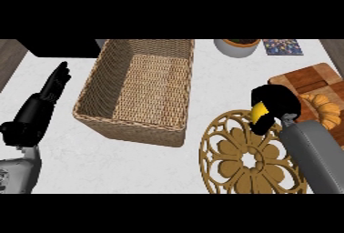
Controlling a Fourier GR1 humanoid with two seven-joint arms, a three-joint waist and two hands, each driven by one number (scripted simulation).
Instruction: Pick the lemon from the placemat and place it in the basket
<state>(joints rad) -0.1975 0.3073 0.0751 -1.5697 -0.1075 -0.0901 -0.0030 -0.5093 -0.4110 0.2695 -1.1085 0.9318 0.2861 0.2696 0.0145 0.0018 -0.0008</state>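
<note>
My right hand is curled over the upper right edge of the round ornate tan placemat. A yellow sliver of the lemon shows between its fingers and thumb; the rest of the fruit is hidden by the hand. The woven wicker basket stands to the left of the placemat, and nothing lies inside it. My left hand rests open at the far left, fingers pointing up, apart from the basket.
A wooden cutting board with a croissant lies at the right edge. A white bowl and a patterned card sit at the back right. A dark block stands at the back left.
</note>
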